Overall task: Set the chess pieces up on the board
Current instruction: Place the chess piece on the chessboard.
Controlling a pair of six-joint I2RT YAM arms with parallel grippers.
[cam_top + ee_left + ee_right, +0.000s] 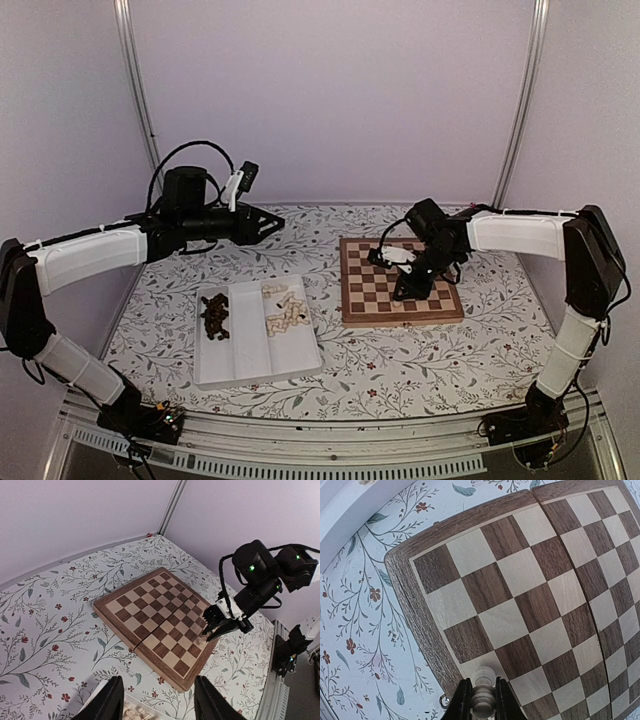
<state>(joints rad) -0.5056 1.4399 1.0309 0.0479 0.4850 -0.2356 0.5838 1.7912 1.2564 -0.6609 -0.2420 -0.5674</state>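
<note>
A: Where's the cream piece [482, 687]?
B: Clamped between the right gripper's [482, 702] jaws, over a pale square at the rim of the board [520, 580].
A: And the left gripper [160, 702]?
B: Jaws spread, board well ahead of them.

Clock from the board [365, 270] centre, top view. Squares at 9 to 12 bare, open from above. 6 o'clock edge blocked: right claw [408, 292] down there pinching a cream piece [482, 682]. Right arm [520, 232] reaches in from 2, over the far right corner. Tray [245, 345] near at 8, pieces heaped in its outer bins. Left claw [266, 222] raised at 10, fingers spread, well apart. Bare surface [420, 360] strip beyond 6.
</note>
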